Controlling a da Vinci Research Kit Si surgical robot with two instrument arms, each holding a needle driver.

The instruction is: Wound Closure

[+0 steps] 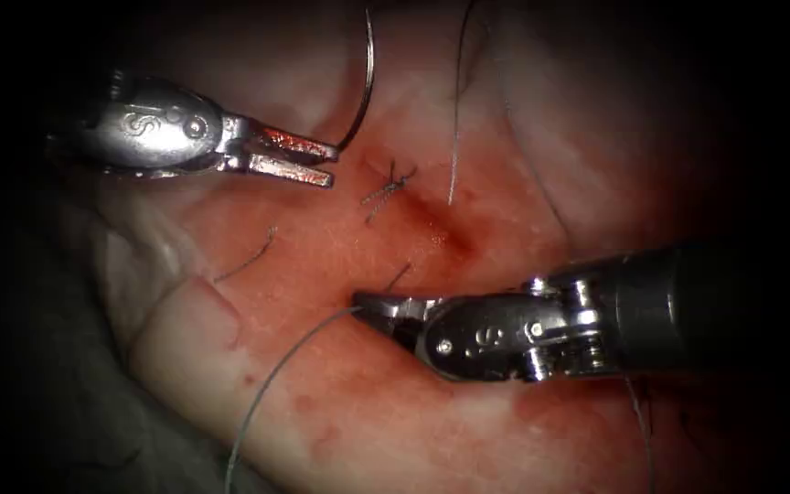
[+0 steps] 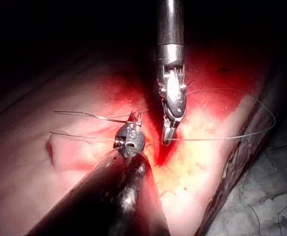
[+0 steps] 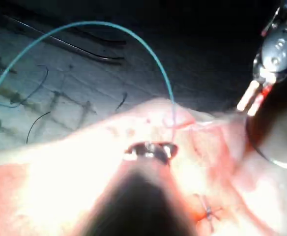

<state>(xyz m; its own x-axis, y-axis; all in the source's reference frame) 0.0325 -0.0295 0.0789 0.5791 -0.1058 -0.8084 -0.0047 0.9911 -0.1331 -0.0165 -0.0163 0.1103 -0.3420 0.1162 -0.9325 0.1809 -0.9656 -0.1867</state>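
Right now your left tool (image 1: 322, 163), at ten o'clock of the endoscope view, grips the curved needle (image 1: 366, 87) at its lower end in clenched jaws; the needle arcs up toward twelve o'clock, clear of the tissue (image 1: 340, 402). Your right tool (image 1: 368, 304), coming in from four o'clock, has its jaws closed on the thread (image 1: 272, 375), which trails off toward seven o'clock. A tied knot (image 1: 388, 189) sits on the cut (image 1: 441, 229), between the two tools, amid red fluid (image 1: 454, 252).

Thread (image 1: 258, 402) cut off at edge
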